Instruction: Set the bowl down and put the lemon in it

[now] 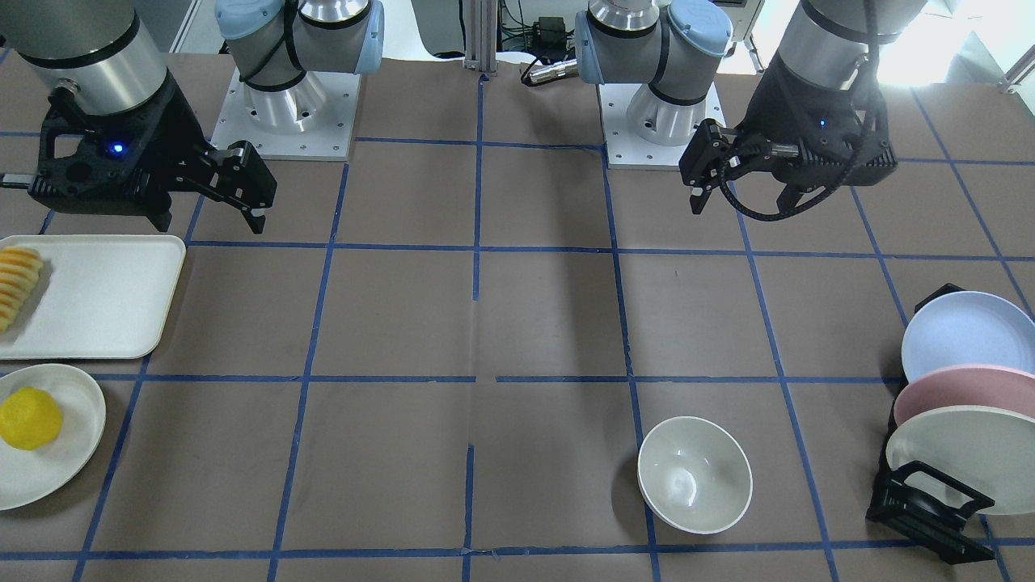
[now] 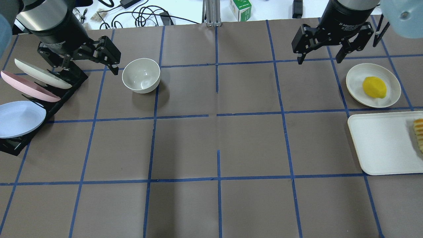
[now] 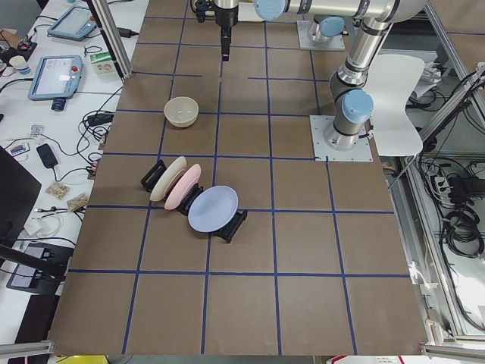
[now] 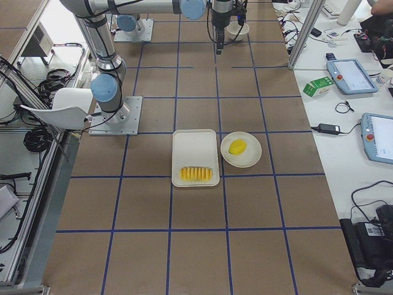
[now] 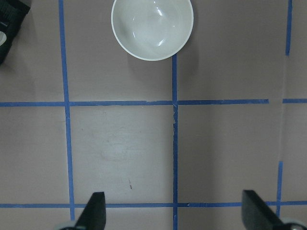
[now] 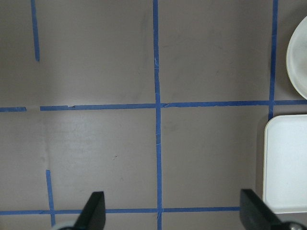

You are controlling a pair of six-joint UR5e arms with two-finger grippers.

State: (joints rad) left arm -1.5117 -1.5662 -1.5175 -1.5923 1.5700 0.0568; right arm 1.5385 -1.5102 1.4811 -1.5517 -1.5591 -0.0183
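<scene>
The off-white bowl [image 2: 141, 75] stands upright on the table at the far left; it also shows in the front view [image 1: 694, 474] and at the top of the left wrist view [image 5: 152, 28]. The yellow lemon [image 2: 374, 87] lies on a shallow white plate [image 2: 355, 82] at the far right, also seen in the front view [image 1: 30, 418]. My left gripper [image 2: 91, 67] is open and empty, raised beside the bowl near the plate rack. My right gripper [image 2: 319, 59] is open and empty, raised to the left of the lemon's plate.
A black rack [image 2: 71, 84] with white, pink and blue plates stands at the left edge. A white tray [image 2: 380, 145] with a row of orange-yellow slices [image 2: 419, 134] lies at the right edge, just nearer than the lemon's plate. Blue tape lines grid the brown table.
</scene>
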